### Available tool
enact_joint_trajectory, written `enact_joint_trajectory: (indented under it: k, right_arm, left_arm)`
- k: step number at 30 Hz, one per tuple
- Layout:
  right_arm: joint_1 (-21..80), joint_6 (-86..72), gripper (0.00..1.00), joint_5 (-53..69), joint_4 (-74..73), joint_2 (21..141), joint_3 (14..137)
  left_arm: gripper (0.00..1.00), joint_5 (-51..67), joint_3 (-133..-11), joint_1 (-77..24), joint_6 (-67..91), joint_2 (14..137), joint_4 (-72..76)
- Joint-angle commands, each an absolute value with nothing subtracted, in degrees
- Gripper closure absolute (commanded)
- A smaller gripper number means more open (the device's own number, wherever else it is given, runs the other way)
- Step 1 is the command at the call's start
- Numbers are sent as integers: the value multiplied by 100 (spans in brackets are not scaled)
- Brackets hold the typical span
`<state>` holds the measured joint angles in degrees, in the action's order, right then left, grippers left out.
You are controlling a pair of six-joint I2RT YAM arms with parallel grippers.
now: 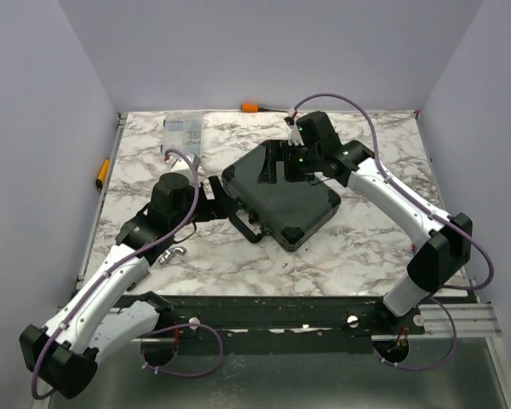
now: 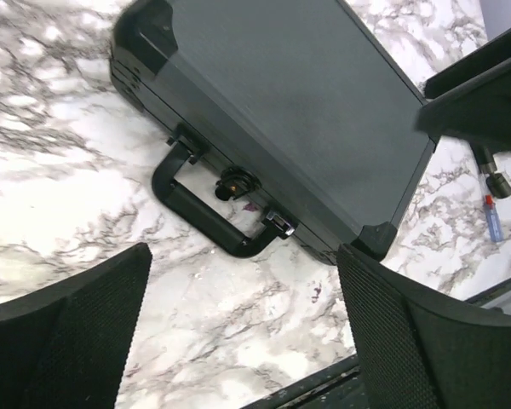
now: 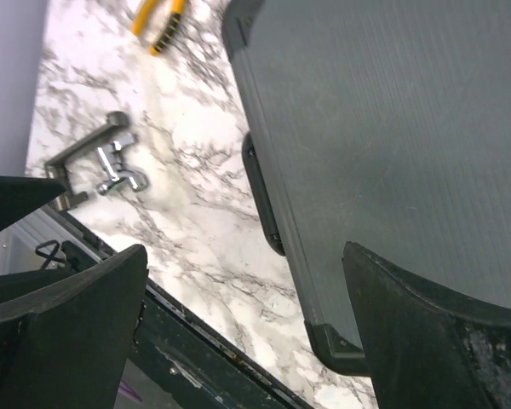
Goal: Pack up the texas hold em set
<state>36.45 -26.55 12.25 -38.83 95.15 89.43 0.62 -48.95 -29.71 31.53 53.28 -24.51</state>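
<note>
The texas hold em set shows as a black hard briefcase [image 1: 281, 194], lid down, lying askew mid-table with its handle [image 1: 245, 226] toward the near left. Nothing of its inside shows. My left gripper [image 1: 211, 198] stands open just left of the case, well above the marble. In the left wrist view the briefcase [image 2: 298, 111] and its handle [image 2: 206, 215] lie beyond the empty left gripper [image 2: 243, 274]. My right gripper [image 1: 281, 164] hangs open over the case's far part. The right wrist view has the briefcase [image 3: 392, 128] lid under the empty right gripper [image 3: 245, 256].
A clear plastic organiser box [image 1: 183, 132] sits at the back left. Yellow-handled pliers [image 1: 102, 173] lie left of the case, also seen as pliers [image 3: 160, 21]. An orange-handled tool [image 1: 250, 107] rests at the far edge. A small chrome piece [image 1: 175, 253] lies near my left arm.
</note>
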Motion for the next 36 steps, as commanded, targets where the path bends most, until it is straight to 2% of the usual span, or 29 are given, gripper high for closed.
enact_joint_trajectory:
  k: [1, 4, 11, 25, 29, 36]
  right_arm:
    - [3662, -2480, 0, 815, -3880, 8956, 9088]
    - [3665, -2513, 0, 601, -3755, 8611, 9016]
    - [3664, -2956, 0, 85, -3454, 7875, 8618]
    - [3665, -3934, 0, -1579, -3127, 6078, 6593]
    - [3664, -3953, 0, -1582, -2902, 5619, 6178]
    - [3665, -4025, 0, -1696, -3294, 5646, 6324]
  left_arm:
    - [8, -334, -4943, -2927, 2702, 4523, -2992]
    - [2, -593, -4817, -2918, 2689, 4015, -3103]
    - [2, -1125, -4405, -2909, 2464, 2822, -3335]
    - [2, -1740, -3548, -2906, 2267, 874, -3834]
    - [2, -1935, -3443, -2900, 2296, 623, -3762]
    - [1, -2194, -3461, -2900, 2437, 598, -3862]
